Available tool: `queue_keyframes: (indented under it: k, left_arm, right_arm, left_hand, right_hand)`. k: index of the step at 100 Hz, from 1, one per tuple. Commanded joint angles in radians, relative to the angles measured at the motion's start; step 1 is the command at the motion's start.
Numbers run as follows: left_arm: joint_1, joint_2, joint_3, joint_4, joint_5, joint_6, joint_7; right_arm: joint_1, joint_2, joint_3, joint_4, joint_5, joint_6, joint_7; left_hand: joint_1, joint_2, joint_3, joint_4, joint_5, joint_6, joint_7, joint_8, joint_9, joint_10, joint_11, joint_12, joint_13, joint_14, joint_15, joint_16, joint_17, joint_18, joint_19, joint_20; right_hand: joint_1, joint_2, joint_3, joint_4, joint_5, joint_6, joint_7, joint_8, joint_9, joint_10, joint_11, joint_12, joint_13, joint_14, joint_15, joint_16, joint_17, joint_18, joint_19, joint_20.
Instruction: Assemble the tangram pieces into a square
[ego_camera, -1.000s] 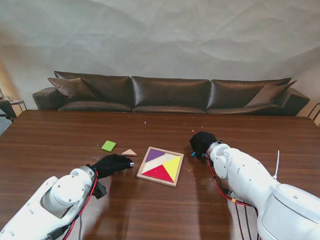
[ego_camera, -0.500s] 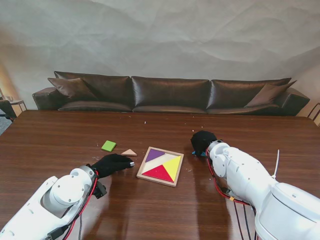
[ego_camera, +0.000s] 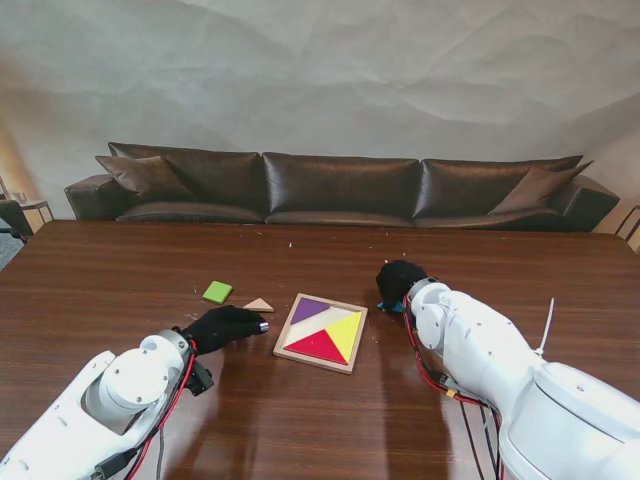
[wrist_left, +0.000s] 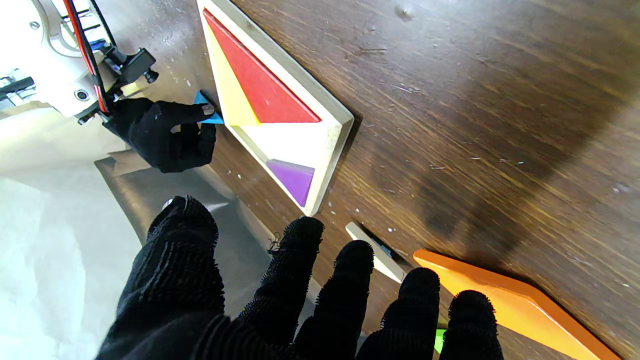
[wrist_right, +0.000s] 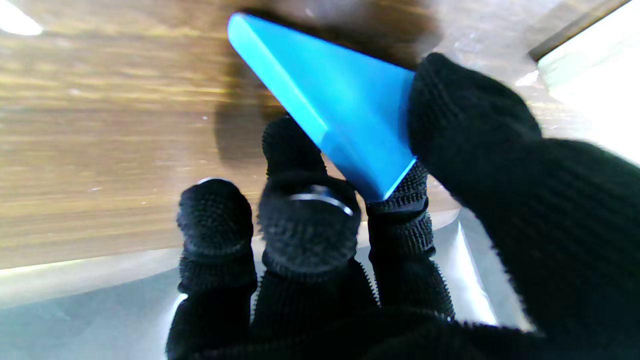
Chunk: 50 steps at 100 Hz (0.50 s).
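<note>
The wooden tray (ego_camera: 312, 361) lies mid-table and holds a purple piece (ego_camera: 308, 309), a yellow piece (ego_camera: 346, 332) and a red piece (ego_camera: 317, 346). Part of its floor (wrist_left: 280, 142) shows bare. My right hand (ego_camera: 400, 283) is just right of the tray, shut on a blue piece (wrist_right: 345, 110) pinched between thumb and fingers. The left hand (ego_camera: 222, 327) rests left of the tray, fingers (wrist_left: 300, 260) apart and holding nothing. A green square (ego_camera: 217, 292) and a tan triangle (ego_camera: 259, 305) lie just beyond it.
In the left wrist view an orange piece (wrist_left: 505, 300) and a pale piece (wrist_left: 375, 252) lie by my left fingertips. A dark sofa (ego_camera: 340, 190) runs along the table's far edge. Cables (ego_camera: 440, 380) hang off the right arm.
My right hand has shifted slightly left toward the tray with the blue piece in it. The left hand has stayed put.
</note>
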Motion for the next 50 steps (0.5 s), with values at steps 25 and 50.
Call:
queue_keyframes:
  k: [25,50]
  left_arm:
    - [-0.002,-0.002,-0.003,0.002,-0.004,-0.004,-0.015]
    - [-0.001,-0.003,-0.005,0.004,-0.004,-0.011,-0.013]
  right_arm:
    - [-0.021,0.021,0.045,-0.099,-0.002,0.052,0.033]
    - [-0.048,0.057,0.091,-0.215,-0.009,0.110,0.051]
  left_hand:
    - [-0.009,0.044,-0.023,0.016,0.017,0.004,0.001,0.006,0.030,0.004,0.006,0.006,0.005,0.001,0.001,0.005,0.000,-0.018,0.003,0.008]
    - [-0.009,0.043,-0.023,0.016,0.017,0.006,0.001,0.006,0.030,0.006,0.005,0.006,0.006,0.000,0.001,0.005,0.001,-0.017,0.003,0.008]
  right_hand:
    - [0.053,-0.035,0.060,-0.007,0.060,-0.011,0.044,0.007,0.211,-0.105,0.038,-0.034,-0.099,-0.032,0.028,-0.005,0.356,-0.020,0.078,0.035]
    - [0.053,-0.032,0.065,-0.007,0.058,-0.008,0.046,0.011,0.211,-0.101,0.048,-0.020,-0.099,-0.042,0.042,0.001,0.359,-0.030,0.092,0.045]
